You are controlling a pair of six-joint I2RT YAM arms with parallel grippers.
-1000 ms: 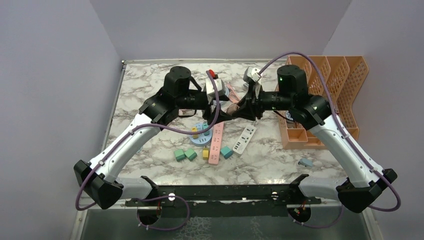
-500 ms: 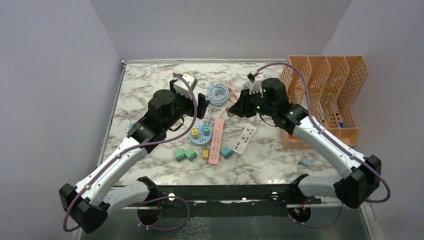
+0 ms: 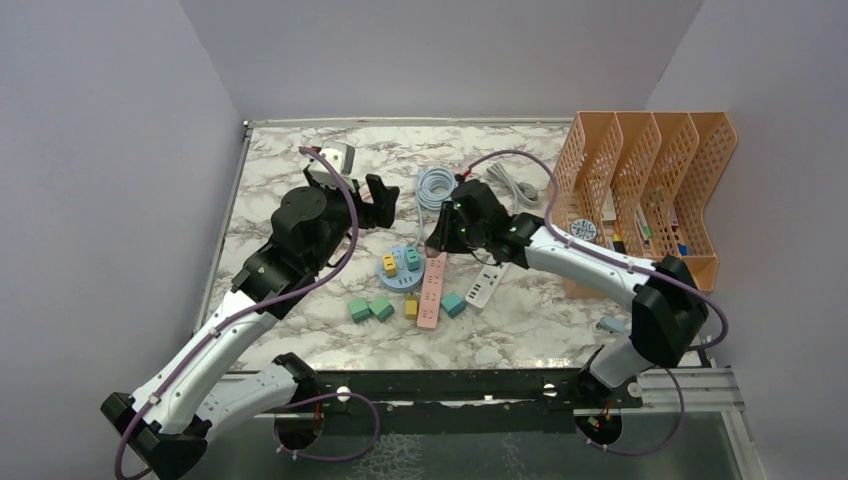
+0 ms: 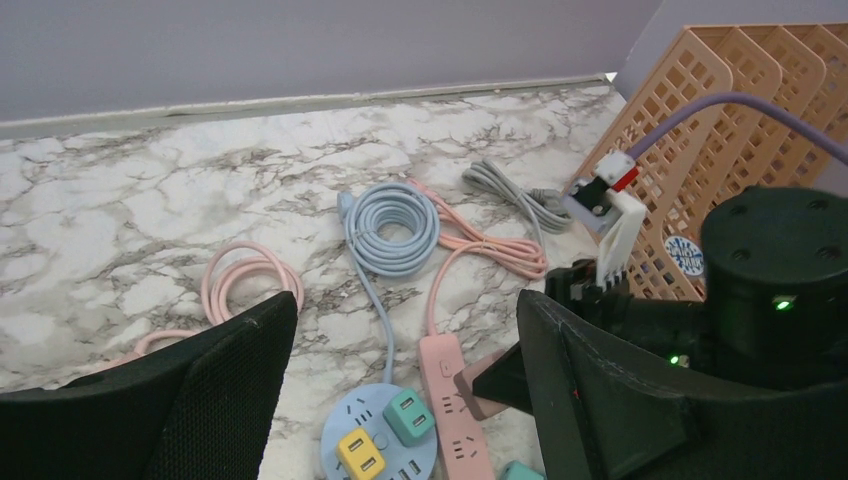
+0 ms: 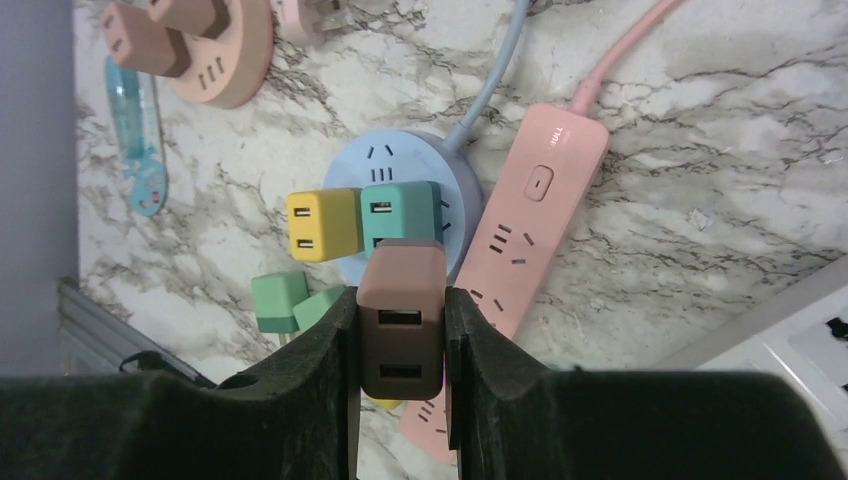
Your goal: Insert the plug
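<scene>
Holding: I am gripping the brown plug [image 5: 402,300] in the right gripper [image 5: 402,325], jaws clamped on its two flanks, USB face toward the wrist camera.
Plug position: it is hanging low over the sockets, with the round blue hub [image 5: 400,160] at its 12 o'clock and the pink strip [image 5: 535,215] at its 2 o'clock.
Left gripper [image 4: 405,335]: jaws are standing wide apart, carrying nothing.
Risk, pins: I am working blind here, since the plug body is hiding them. Any tilt would likely be jamming them on the socket face.
Risk, crowding: the green adapter [image 5: 400,212] and yellow adapter [image 5: 322,225] are occupying the hub, and my fingers could be knocking them.
Risk, sliding: nothing is pinning the strip, so pushing down may be shoving it aside.
</scene>
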